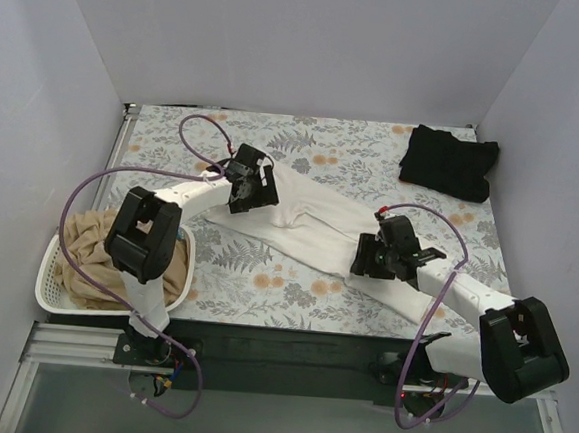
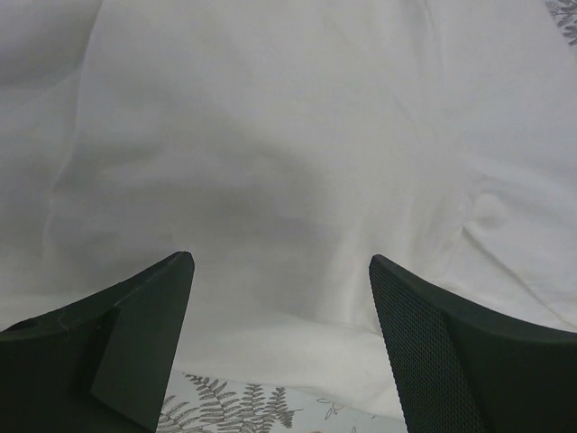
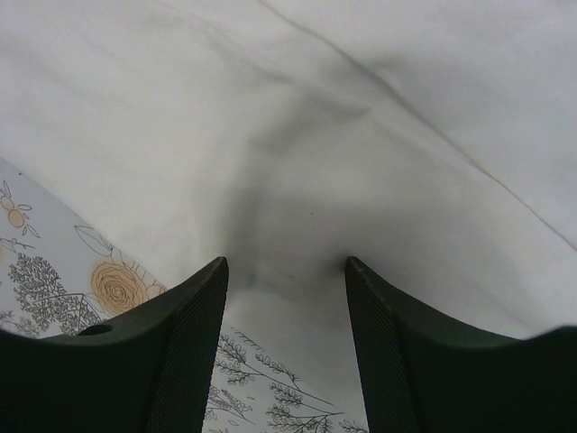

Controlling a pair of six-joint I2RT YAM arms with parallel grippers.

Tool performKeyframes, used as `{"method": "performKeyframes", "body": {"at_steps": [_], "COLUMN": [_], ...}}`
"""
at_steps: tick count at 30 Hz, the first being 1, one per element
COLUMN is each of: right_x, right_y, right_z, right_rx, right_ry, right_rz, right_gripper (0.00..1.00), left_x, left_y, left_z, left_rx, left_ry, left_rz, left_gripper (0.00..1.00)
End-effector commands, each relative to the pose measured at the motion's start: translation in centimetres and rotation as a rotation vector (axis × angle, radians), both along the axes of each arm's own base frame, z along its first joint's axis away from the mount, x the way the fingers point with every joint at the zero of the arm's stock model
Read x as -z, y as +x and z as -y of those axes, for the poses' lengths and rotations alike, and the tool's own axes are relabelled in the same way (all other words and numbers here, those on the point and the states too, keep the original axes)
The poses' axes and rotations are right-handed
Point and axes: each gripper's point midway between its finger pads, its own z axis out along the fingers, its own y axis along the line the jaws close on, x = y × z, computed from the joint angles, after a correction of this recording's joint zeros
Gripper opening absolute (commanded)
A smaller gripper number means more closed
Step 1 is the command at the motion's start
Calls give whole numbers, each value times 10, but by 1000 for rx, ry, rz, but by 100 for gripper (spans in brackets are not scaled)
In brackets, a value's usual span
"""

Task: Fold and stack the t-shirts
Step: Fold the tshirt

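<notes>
You are working on a table (image 1: 304, 290) covered in a leafy print, and the white t-shirt (image 1: 315, 217) is lying across its middle, running on a slant from the far left toward the near right. It is looking bunched and narrow rather than spread flat. The tan t-shirt (image 1: 86, 251) is sitting heaped in the white basket (image 1: 46, 300) at the near left. The black t-shirt (image 1: 448, 162) is resting folded in the far right corner, well apart from the others, so that corner is probably where the stack is growing.

Your left claw (image 1: 245, 195) is hanging over the far-left end of the white shirt with its jaws spread wide and nothing between them. The left wrist view shows only smooth cloth under it and a hem near the bottom. Your right claw (image 1: 372, 255) is hovering at the near-right stretch, also gaping and holding nothing, with a soft ridge of cloth running up between its fingers.

To do this step well, you are wanting one layer per claw. Aim each at an edge or ridge, not flat cloth, pinch both ends, then draw them apart to flatten the shirt before folding.
</notes>
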Motion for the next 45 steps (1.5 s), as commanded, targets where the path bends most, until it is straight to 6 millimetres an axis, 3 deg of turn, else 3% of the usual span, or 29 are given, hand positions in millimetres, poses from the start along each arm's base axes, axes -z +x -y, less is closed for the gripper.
{"method": "performKeyframes", "body": {"at_steps": [1,9,14,21,22,29,34,38,42,43,45], "right_x": [14,5,0,-2,-3,-9,-18,-29,-50,-55,-66], "right_y": [-19,-41,-52,-64,-65,-70,-75,-75,-68,-67,-62], "right_z": [5,-1,-19,-37,-39,-67,-97,-110,-110,-109,-101], "right_rx": [29,38,7,-32,-30,-79,-132,-165,-163,-160,-139], "right_ry": [-26,24,97,116,121,145,178,189,204,203,186], "right_rz": [-74,-99,-106,-123,-127,-125,-128,-109,-48,-35,14], "right_gripper": [61,61,61,61,61,61,61,61,62,62,62], "left_x": [2,44,47,40,49,52,57,47,-11,-40,-65], "left_y": [6,15,35,81,82,106,118,124,134,140,140], "left_z": [7,1,7,22,21,31,31,33,51,59,63], "left_rx": [-13,-5,15,56,66,125,152,151,132,131,123], "left_ry": [-33,45,60,101,117,143,182,184,115,90,74], "left_rz": [10,-53,-34,26,15,48,60,74,182,236,263], "left_gripper": [78,78,77,77,77,77,76,76,76,77,77]}}
